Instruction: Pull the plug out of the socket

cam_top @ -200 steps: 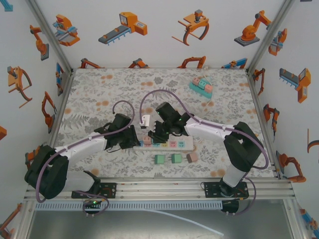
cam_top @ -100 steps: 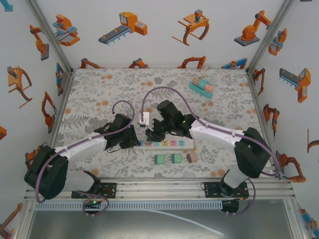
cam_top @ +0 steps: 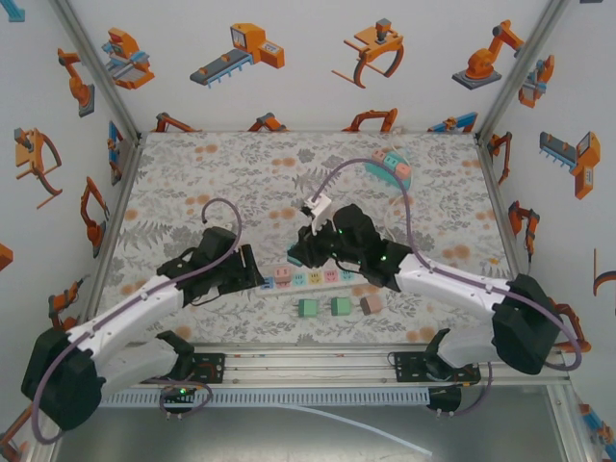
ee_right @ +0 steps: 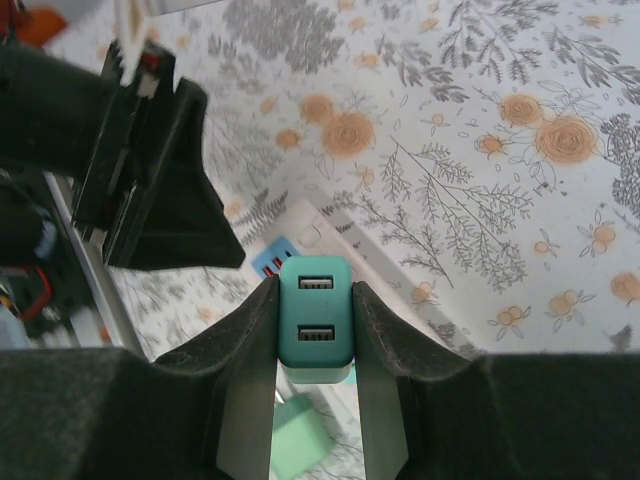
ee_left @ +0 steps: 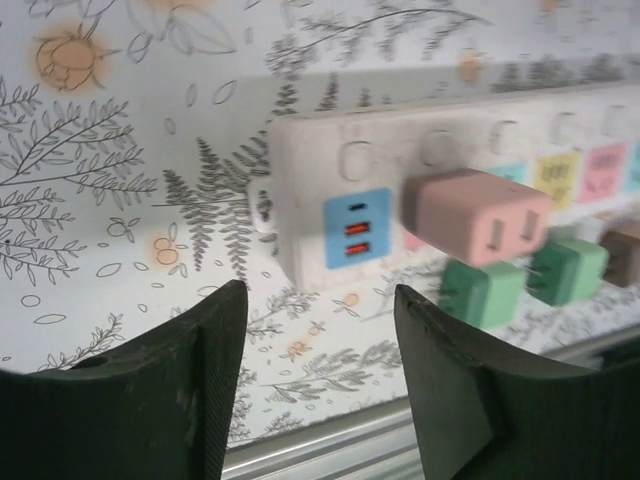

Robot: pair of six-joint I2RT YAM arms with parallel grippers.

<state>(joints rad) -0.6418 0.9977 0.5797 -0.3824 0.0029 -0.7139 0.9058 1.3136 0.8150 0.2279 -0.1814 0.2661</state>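
Observation:
A white power strip (cam_top: pixel 310 277) with coloured socket labels lies across the middle of the table. A teal plug (ee_right: pixel 315 322) with two USB ports sits between my right gripper's (ee_right: pixel 315 290) fingers, which are shut on its sides. It hangs well above the strip's (ee_right: pixel 318 232) left end, clear of the sockets. In the top view, the right gripper (cam_top: pixel 300 253) hovers over that end. My left gripper (ee_left: pixel 320 335) is open a short way left of the strip's (ee_left: pixel 330 170) end, with nothing between its fingers. A pink plug (ee_left: pixel 472 215) stays seated in the strip.
Two green plugs (cam_top: pixel 308 308) (cam_top: pixel 339 306) and a brownish one (cam_top: pixel 371 304) lie loose in front of the strip. A cluster of coloured blocks (cam_top: pixel 389 167) sits at the back right. The metal rail (cam_top: pixel 308 361) runs along the near edge.
My left gripper has let go of the strip's end, opened and risen a little. The right arm has swung and lifted with the teal plug held.

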